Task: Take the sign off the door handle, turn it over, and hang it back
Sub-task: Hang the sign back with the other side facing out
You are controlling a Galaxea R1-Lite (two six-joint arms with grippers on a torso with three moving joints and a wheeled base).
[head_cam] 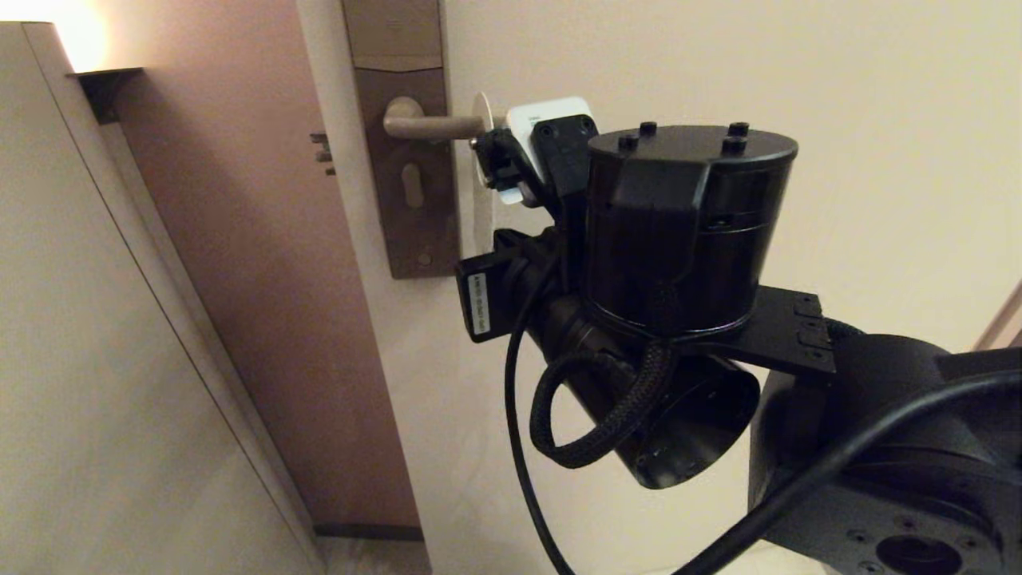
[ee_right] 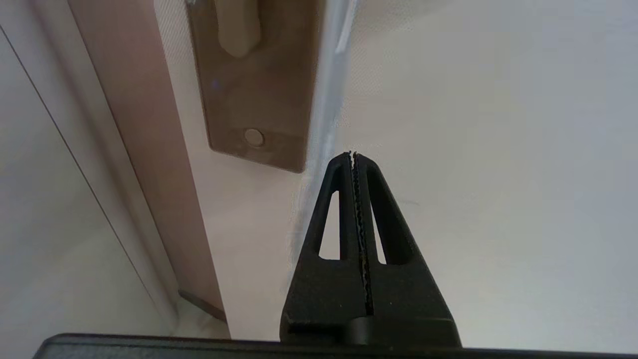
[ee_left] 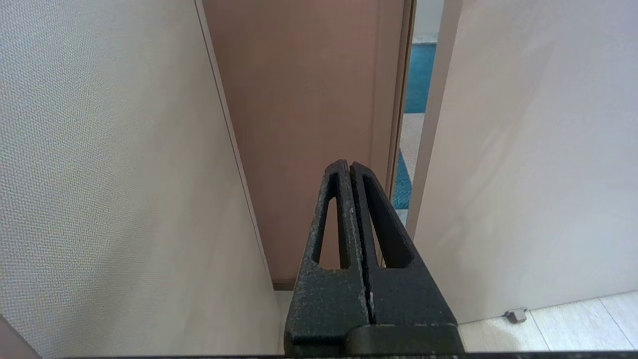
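One sign [head_cam: 481, 172], seen edge-on, is hung on the door handle [head_cam: 435, 125] below its rounded end, while the right gripper [ee_right: 353, 155] is held just beside its lower edge with fingers clenched on nothing, probably having missed; the left gripper [ee_left: 349, 167] is parked, clenched empty.

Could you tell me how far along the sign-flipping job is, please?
Done: nothing visibly; the sign hangs on the door handle, edge-on, so its facing side is unclear. In hand: the right gripper is shut beside it, grip unconfirmed. Left: removing, turning, rehanging. The left gripper is parked, shut.
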